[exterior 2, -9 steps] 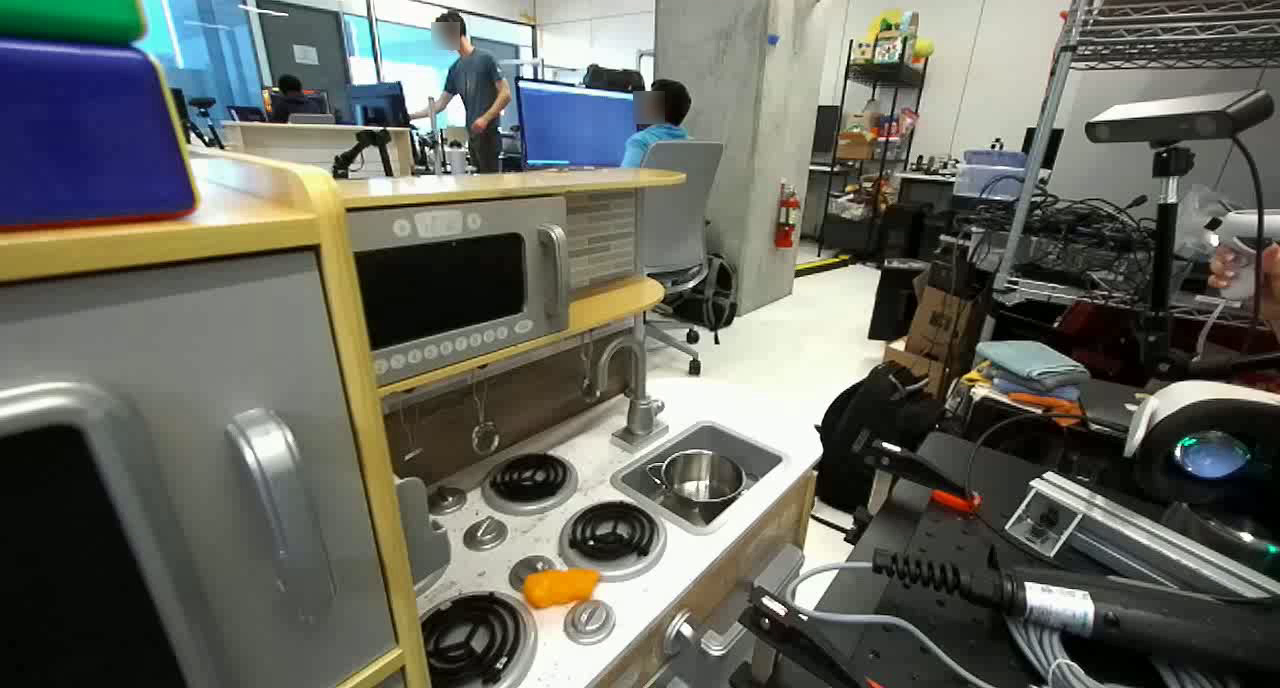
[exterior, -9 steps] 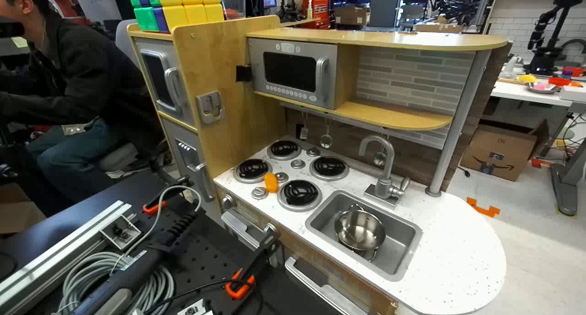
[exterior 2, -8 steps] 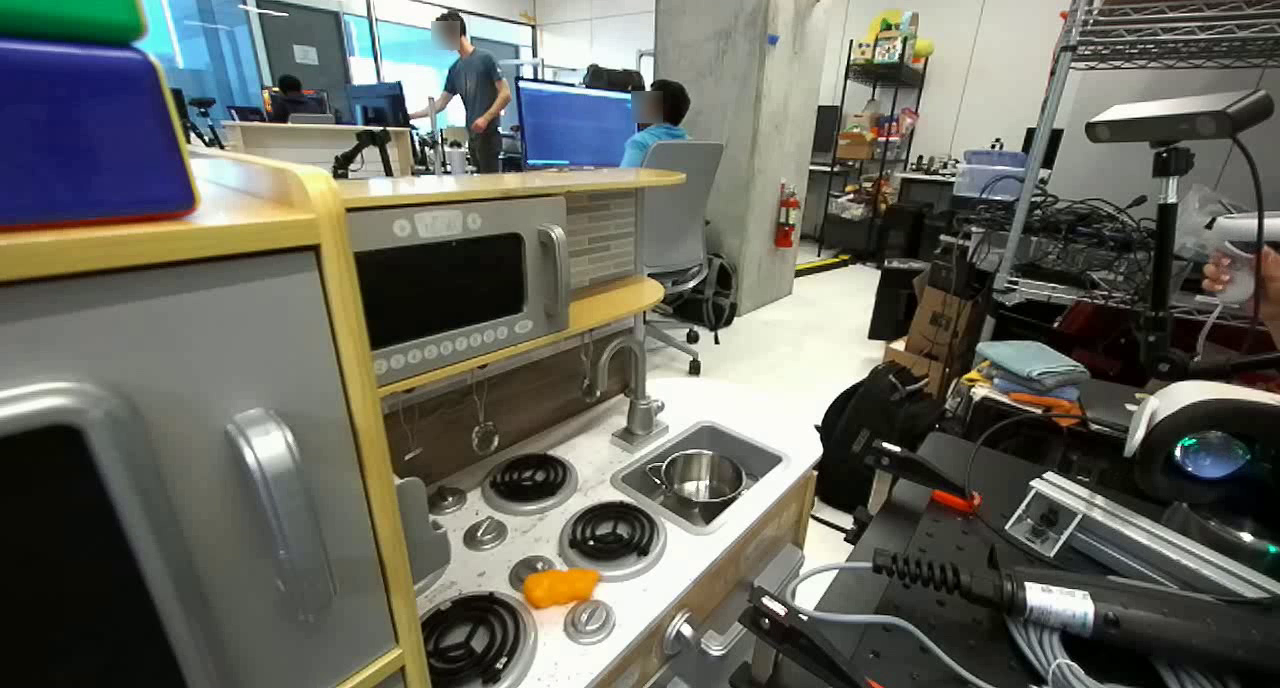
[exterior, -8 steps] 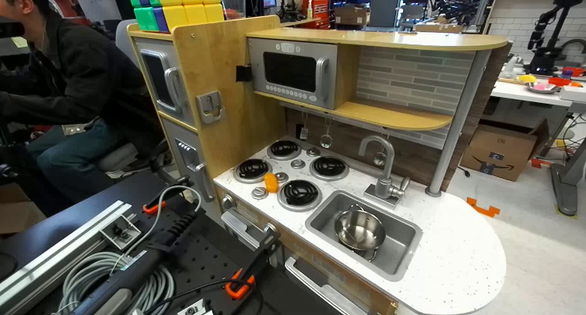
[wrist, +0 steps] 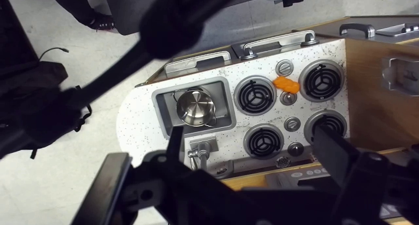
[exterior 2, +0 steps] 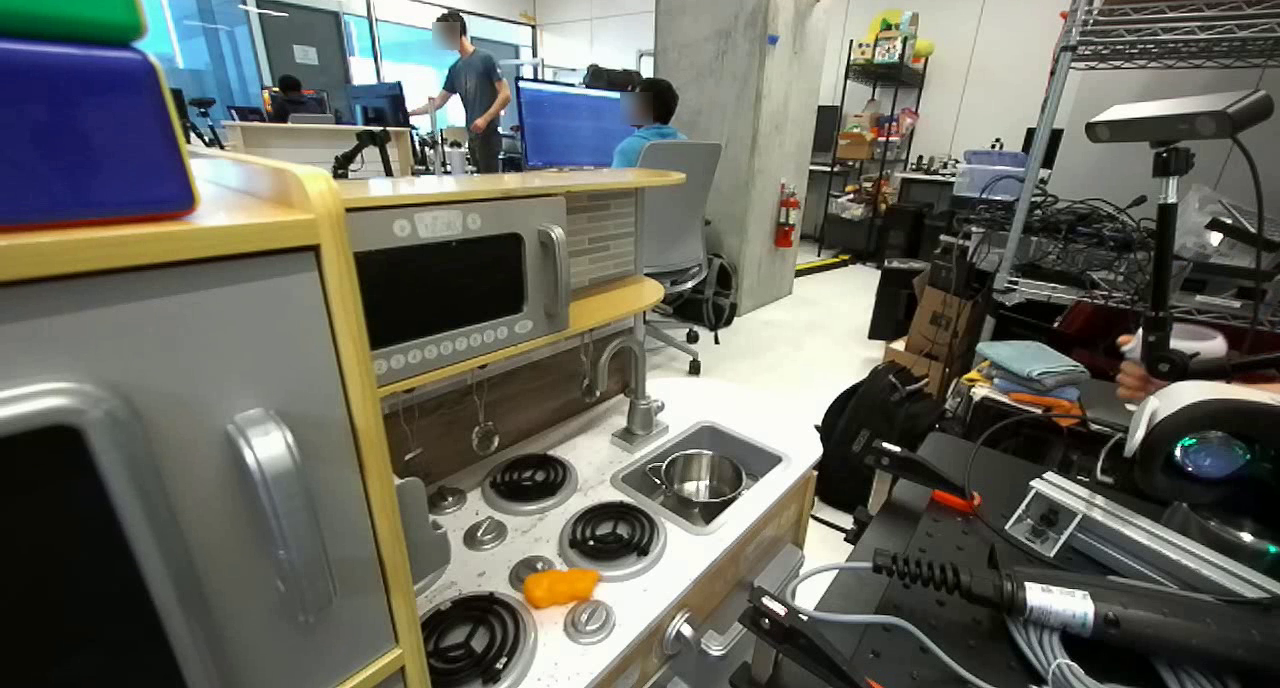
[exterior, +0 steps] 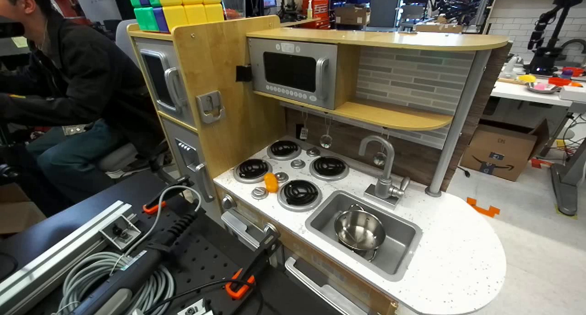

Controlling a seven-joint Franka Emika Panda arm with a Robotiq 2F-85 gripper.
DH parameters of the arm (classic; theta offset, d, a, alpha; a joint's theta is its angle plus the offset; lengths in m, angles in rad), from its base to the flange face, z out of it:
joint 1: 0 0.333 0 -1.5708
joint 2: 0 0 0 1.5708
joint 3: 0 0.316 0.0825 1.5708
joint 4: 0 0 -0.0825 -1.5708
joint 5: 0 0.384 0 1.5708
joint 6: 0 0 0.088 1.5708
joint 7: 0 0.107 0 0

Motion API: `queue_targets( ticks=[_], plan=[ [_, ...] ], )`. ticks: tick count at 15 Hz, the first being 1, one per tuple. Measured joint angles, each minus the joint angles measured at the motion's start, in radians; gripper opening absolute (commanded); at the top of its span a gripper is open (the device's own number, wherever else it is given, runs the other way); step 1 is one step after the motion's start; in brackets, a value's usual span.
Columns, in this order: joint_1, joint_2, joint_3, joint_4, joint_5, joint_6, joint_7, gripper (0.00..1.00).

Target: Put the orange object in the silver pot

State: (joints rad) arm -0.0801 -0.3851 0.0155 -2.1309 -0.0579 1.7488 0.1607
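Observation:
The orange object (exterior: 270, 182) lies on the white toy stove top among the burners and knobs. It also shows in an exterior view (exterior 2: 561, 587) and in the wrist view (wrist: 286, 84), touching or overlapping a knob. The silver pot (exterior: 360, 230) stands upright in the grey sink basin; it also shows in an exterior view (exterior 2: 703, 477) and in the wrist view (wrist: 195, 108), and looks empty. My gripper (wrist: 249, 129) is open and empty, with its fingers wide apart high above the counter. The orange object and pot lie beyond the fingertips in the wrist view.
The faucet (exterior: 384, 168) rises behind the sink (exterior: 412, 246). A shelf with a toy microwave (exterior: 293, 72) overhangs the back of the stove. A tall wooden cabinet (exterior: 224, 86) borders the stove's side. A black table (exterior: 206, 255) with cables and clamps stands in front.
The orange object and pot have not moved. In an exterior view a hand with a white controller has moved down and left, and a dark shape at the top edge reaches lower.

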Motion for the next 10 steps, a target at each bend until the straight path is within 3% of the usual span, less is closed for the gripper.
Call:
queue_targets(
  ticks=[5, 10],
  plan=[
    [0.037, 0.100, 0.050, -0.096, -0.073, 0.130, 0.013, 1.00],
    [0.068, 0.342, 0.107, -0.165, -0.275, 0.323, 0.183, 1.00]
  ],
)
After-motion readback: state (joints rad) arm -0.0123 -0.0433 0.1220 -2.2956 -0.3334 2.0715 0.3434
